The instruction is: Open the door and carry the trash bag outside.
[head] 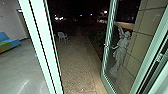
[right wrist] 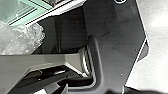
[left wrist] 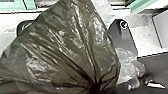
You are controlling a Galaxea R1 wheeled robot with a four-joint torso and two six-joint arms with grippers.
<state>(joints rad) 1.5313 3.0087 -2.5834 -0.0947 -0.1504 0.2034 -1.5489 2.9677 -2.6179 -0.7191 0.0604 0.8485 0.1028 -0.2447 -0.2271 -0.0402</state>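
I see open paving (head: 77, 65) at twelve, frame (head: 44, 37) at eleven, door (head: 108, 41) at one, trash bag (left wrist: 67, 45) bunched; fingers, I can't tell.

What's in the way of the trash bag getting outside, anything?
Nothing visible blocks the trash bag from going out: the glass door stands open, and the white chair is farther out, off to the left.

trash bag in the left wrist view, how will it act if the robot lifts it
The trash bag will probably sag and swing rather than hold its shape, given its thin, creased film. Its shiny surface may be somewhat slippery.
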